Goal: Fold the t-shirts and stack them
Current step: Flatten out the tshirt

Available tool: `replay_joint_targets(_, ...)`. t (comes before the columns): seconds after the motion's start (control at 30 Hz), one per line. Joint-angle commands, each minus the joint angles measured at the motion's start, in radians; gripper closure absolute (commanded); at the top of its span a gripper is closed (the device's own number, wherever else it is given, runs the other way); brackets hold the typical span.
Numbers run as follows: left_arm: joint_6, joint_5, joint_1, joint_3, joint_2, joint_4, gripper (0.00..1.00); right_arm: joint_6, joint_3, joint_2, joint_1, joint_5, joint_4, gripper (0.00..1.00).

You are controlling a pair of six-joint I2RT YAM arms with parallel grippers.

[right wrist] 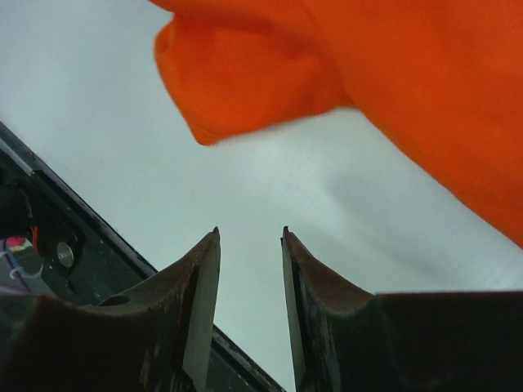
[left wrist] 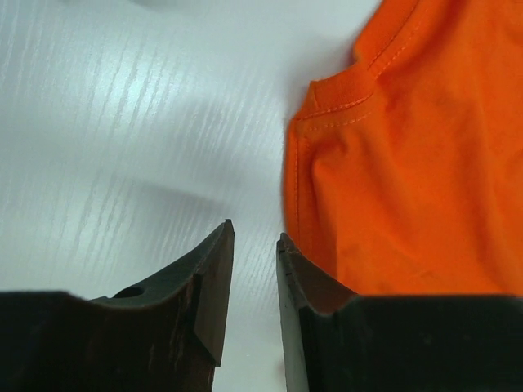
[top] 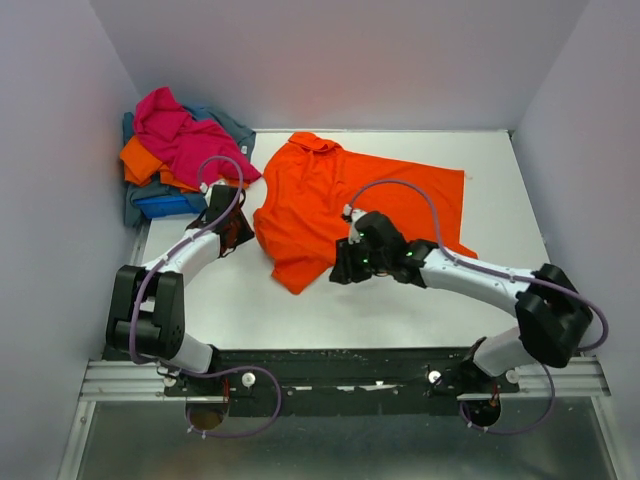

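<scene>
Top external view showed us the orange t-shirt (top: 340, 205) lying rumpled on the table (top: 420, 310), with the other t-shirts (top: 180, 160) heaped at the far left corner. We saw the left gripper (top: 237, 232) just beside its left edge, jaws parted and empty. The right gripper (top: 336, 273) hung over its near hem, likewise parted, holding nothing.

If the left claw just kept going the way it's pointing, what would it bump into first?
Most likely the bare table, just beside the sleeve hem of the orange t-shirt. The left gripper aims just off the fabric's edge, though depth is hard to judge.
</scene>
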Motion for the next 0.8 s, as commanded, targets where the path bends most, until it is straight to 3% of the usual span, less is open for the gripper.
replay_joint_targets(0.0,-0.002,0.058,-0.003,0.029,-0.027,-0.010,0.62,-0.047,0.162,0.145,0.147,0.186,0.009,0.57)
replay_joint_targets(0.17,-0.024,0.037,-0.003,-0.009,-0.151,-0.040,0.60,-0.131,0.313,0.305,0.247,0.260,-0.012,0.60)
replay_joint_targets(0.4,-0.077,-0.072,0.005,-0.070,-0.327,-0.047,0.56,-0.188,0.482,0.498,0.282,0.281,-0.080,0.60)
replay_joint_targets(0.63,-0.078,-0.035,0.014,-0.082,-0.328,-0.023,0.56,-0.182,0.556,0.622,0.285,0.312,-0.115,0.60)
replay_joint_targets(0.77,-0.073,-0.015,0.013,-0.070,-0.297,-0.024,0.57,-0.179,0.524,0.615,0.282,0.313,-0.117,0.57)
